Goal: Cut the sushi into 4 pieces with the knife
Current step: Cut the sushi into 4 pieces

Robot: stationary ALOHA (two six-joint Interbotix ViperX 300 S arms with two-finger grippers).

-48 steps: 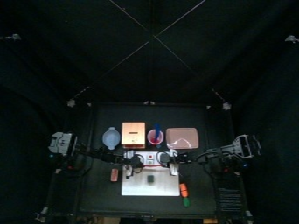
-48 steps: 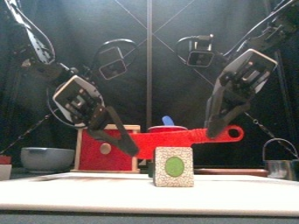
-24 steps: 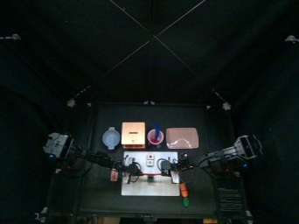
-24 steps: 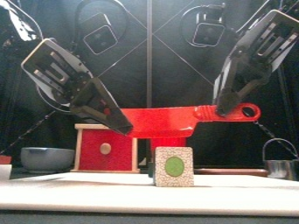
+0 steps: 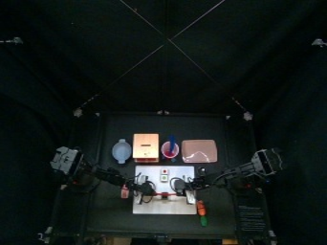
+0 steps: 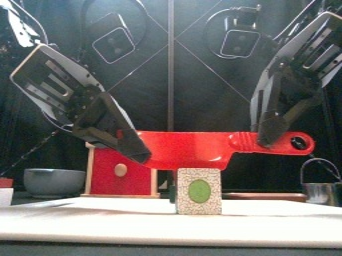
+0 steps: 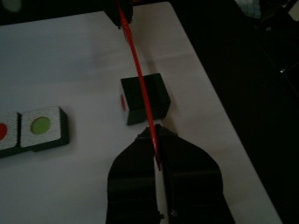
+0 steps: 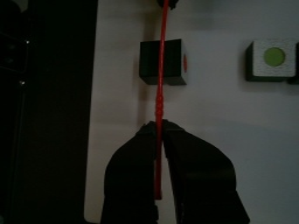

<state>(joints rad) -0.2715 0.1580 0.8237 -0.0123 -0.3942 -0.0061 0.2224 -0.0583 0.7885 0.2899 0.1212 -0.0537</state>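
Top view — blue knife [image 5: 174, 144] in cup [image 5: 169, 150]

Light pools on the white cutting board [image 5: 173, 170], a bright patch in a top view swallowed by black curtains [image 5: 163, 57]. At table height the left gripper [image 6: 134, 152] and right gripper [image 6: 274, 138] loom large and soft-edged. Both wrist views are dim and murky.
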